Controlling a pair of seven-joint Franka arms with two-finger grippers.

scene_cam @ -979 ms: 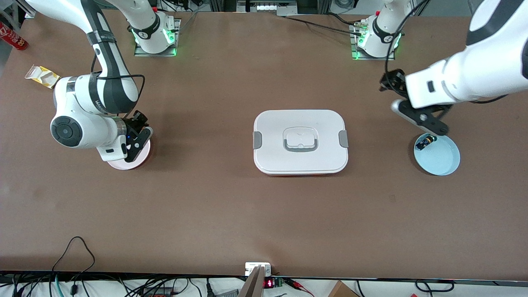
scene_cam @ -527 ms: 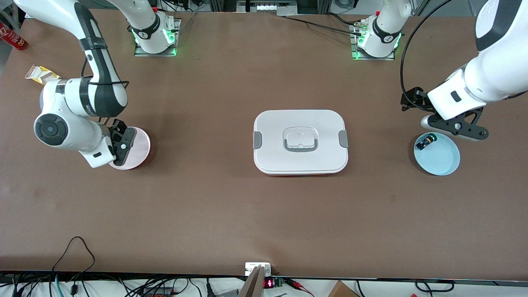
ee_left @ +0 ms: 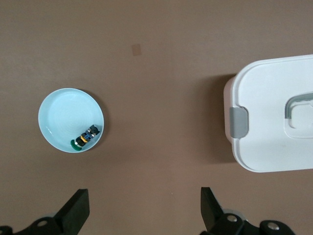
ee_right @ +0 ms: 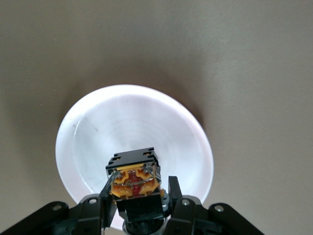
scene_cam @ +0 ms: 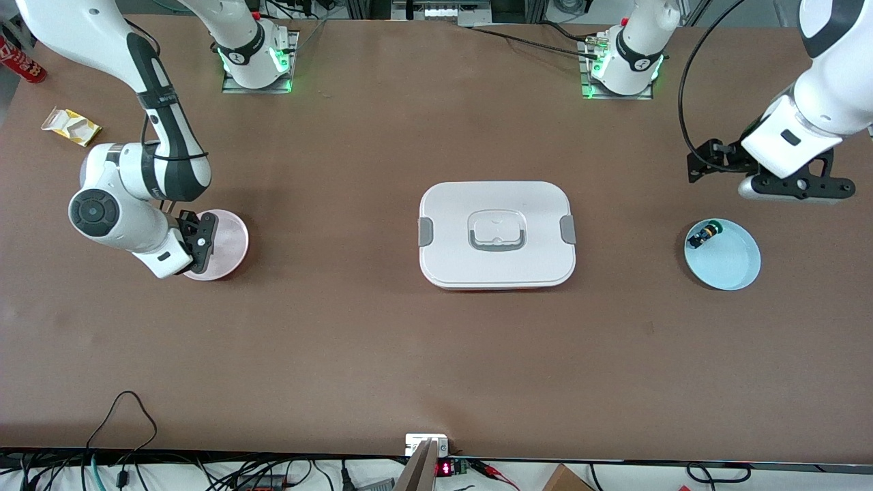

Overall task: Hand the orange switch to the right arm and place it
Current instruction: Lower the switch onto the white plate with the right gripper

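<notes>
Your right gripper [ee_right: 139,198] is clamping the orange switch [ee_right: 134,178] over the pink plate [ee_right: 186,137]; placing remains. Left gripper [ee_left: 142,210] is hanging wide, empty.

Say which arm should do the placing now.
Right. Its gripper is shut on the orange switch directly over the pink plate; the left gripper is open and empty above the table.
</notes>
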